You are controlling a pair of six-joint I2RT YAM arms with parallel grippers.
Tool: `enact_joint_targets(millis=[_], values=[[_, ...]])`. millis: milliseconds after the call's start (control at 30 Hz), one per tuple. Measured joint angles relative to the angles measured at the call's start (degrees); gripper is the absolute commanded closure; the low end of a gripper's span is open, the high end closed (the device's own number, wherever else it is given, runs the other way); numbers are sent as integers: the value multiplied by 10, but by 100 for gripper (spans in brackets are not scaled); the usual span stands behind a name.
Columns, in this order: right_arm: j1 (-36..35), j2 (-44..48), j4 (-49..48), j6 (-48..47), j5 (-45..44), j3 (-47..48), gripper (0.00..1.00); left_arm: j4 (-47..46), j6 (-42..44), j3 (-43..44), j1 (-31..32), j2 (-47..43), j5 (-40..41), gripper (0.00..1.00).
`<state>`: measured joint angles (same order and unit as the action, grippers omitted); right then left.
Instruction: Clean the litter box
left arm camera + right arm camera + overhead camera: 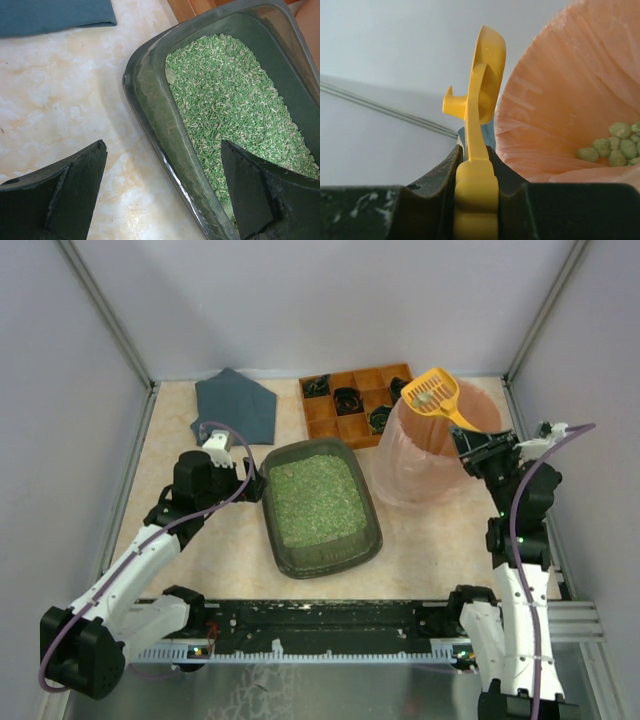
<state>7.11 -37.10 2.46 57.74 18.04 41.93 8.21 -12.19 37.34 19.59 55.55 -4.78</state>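
Litter box (325,562) flat on desk (420,550), centre, long axis running near to far. Green litter (318,498) covers floor.

Left fingers (254,483) at box's left rim, spread wide: 1 outside over desk, 1 inside above litter, straddling wall. Gripping nothing.

Right fingers (476,443) clamped on handle of yellow scoop (437,395). Scoop head held over pink bag-lined bin (400,465), just right of box. Pale-green clumps (615,145) lie in bag.

Wooden compartment tray (355,400) behind box. Dark cloth (235,405) at far left.
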Motion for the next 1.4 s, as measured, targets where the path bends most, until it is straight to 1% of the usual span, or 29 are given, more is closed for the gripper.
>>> enact_joint_targets(millis=[200, 233, 267, 367, 500, 800, 933, 1067, 1200, 1400], values=[[1, 12, 71, -68, -40, 30, 100, 0, 0, 0, -1, 0, -7, 0], [2, 12, 109, -106, -60, 47, 100, 0, 0, 0, -1, 0, -13, 0], [2, 12, 110, -107, -60, 47, 100, 0, 0, 0, -1, 0, -13, 0], [2, 12, 156, -158, -79, 67, 100, -1, 0, 0, -1, 0, -21, 0], [2, 14, 191, -223, -86, 89, 100, -2, 2, 0, -2, 0, -36, 0], [1, 9, 236, -342, -83, 111, 100, -5, 4, 0, -5, 0, -56, 0], [-5, -14, 260, -390, -75, 125, 100, -5, 5, 0, -7, 0, -60, 0], [-23, -39, 278, -446, -74, 142, 100, -5, 5, 0, -8, 0, -62, 0], [-59, -55, 302, -500, -80, 155, 100, -6, 5, 0, -9, 0, -67, 0], [-88, -66, 319, -551, -95, 163, 100, -7, 5, 0, -11, 0, -72, 0]])
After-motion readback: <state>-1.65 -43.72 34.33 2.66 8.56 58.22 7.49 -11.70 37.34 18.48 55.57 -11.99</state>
